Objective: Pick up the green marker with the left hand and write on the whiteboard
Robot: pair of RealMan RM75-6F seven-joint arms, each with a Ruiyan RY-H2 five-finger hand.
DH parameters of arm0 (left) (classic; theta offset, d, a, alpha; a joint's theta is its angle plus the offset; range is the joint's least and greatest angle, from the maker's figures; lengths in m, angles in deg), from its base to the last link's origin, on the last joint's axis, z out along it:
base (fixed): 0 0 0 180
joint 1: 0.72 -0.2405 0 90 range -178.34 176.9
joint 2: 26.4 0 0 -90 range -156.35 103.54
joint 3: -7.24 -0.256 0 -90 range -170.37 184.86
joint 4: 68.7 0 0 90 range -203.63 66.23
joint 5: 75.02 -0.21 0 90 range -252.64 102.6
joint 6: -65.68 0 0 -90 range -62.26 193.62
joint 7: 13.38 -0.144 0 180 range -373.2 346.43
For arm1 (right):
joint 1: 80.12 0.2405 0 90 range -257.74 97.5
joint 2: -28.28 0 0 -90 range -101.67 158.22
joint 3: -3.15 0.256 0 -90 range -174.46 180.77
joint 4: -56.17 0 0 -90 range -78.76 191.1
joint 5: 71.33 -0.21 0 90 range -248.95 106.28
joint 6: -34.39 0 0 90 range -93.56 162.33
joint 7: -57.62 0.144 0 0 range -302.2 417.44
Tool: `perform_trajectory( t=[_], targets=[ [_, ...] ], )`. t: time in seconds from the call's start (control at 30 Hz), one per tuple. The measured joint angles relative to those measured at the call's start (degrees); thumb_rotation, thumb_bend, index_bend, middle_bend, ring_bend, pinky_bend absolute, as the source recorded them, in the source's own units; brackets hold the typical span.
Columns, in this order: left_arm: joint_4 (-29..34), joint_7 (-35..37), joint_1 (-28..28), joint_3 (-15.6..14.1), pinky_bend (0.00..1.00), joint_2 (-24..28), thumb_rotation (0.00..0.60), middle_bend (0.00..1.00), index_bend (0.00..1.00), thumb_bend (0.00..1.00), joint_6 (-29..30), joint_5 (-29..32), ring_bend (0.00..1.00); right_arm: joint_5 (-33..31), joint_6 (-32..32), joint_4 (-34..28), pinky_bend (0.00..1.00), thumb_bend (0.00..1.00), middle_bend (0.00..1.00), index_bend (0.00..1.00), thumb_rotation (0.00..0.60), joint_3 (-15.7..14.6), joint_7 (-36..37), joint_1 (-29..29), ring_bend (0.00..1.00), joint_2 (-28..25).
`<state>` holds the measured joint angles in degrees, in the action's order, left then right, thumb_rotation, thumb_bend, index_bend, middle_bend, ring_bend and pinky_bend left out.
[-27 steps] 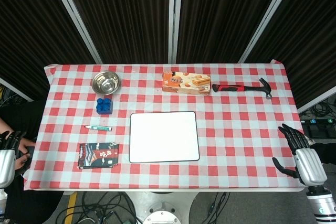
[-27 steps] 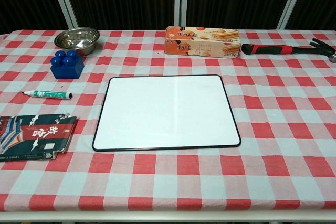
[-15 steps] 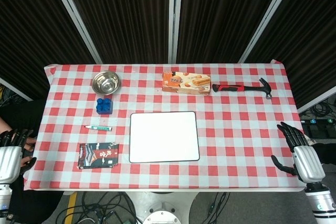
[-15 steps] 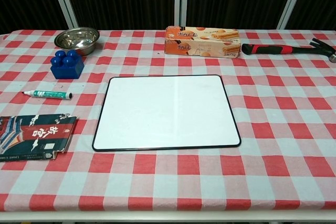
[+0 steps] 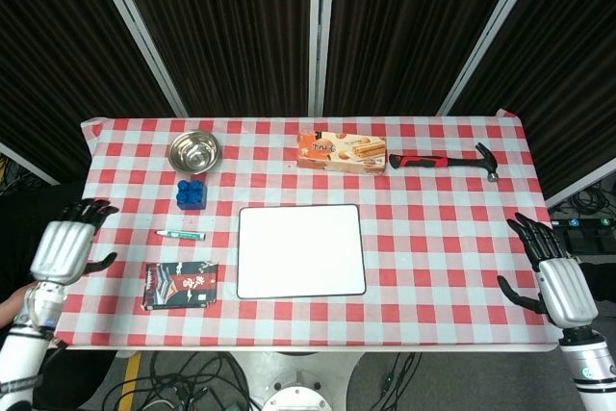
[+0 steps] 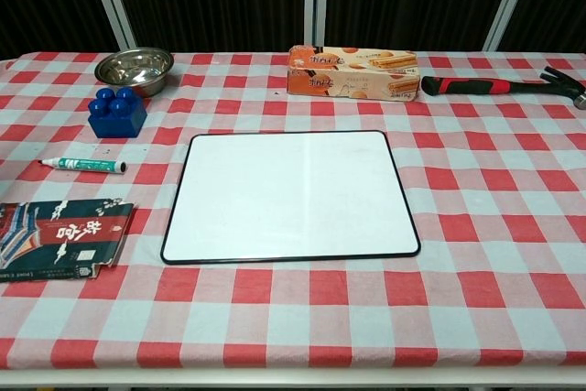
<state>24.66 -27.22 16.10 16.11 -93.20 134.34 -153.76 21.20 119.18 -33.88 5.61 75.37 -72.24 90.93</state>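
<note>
The green marker (image 5: 180,235) (image 6: 82,165) lies flat on the checked cloth, left of the whiteboard (image 5: 301,250) (image 6: 289,193), which is blank and lies flat mid-table. My left hand (image 5: 65,245) hovers at the table's left edge, fingers spread and empty, well left of the marker. At the right edge my right hand (image 5: 555,278) hangs open with nothing in it. Neither hand shows in the chest view.
A blue block (image 5: 191,192) and a steel bowl (image 5: 194,151) stand behind the marker. A dark packet (image 5: 180,285) lies in front of it. An orange biscuit box (image 5: 341,152) and a red-handled hammer (image 5: 443,161) lie at the back.
My left hand has moved right and forward, in over the table's left edge. The right hand has shifted slightly. Nothing on the table has moved.
</note>
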Motion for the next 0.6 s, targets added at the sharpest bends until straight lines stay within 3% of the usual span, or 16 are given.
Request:
perform_trajectory(
  t=[0.1, 0.23, 0.33, 0.6],
  targets=[
    [-2.5, -3.1, 4.9, 1.4, 0.70, -3.2, 0.600, 0.30, 0.35, 0.18, -5.4, 3.0, 0.40, 0.1, 0.1, -0.1, 0.00, 0.23, 0.00, 0.00, 0.600, 0.0, 0.0, 0.0, 0.00, 0.0],
    [-6.4, -10.7, 9.4, 2.7, 0.89, -8.9, 0.600, 0.38, 0.37, 0.18, -8.6, 7.8, 0.59, -0.6, 0.2, -0.4, 0.00, 0.24, 0.00, 0.00, 0.600, -0.2, -0.3, -0.4, 0.00, -0.5],
    [-9.6, -16.9, 12.3, 3.2, 0.95, -13.8, 0.600, 0.41, 0.38, 0.19, -10.1, 12.5, 0.66, -1.2, 0.6, -0.6, 0.00, 0.24, 0.00, 0.00, 0.600, -0.2, -0.5, -0.9, 0.00, -0.7],
    [-16.4, -29.8, 17.4, 1.9, 0.96, -22.2, 0.600, 0.42, 0.42, 0.23, -12.3, 21.9, 0.68, -1.8, 0.0, 0.0, 0.00, 0.23, 0.00, 0.00, 0.600, 0.1, -0.6, -0.6, 0.00, -0.3]
  ],
)
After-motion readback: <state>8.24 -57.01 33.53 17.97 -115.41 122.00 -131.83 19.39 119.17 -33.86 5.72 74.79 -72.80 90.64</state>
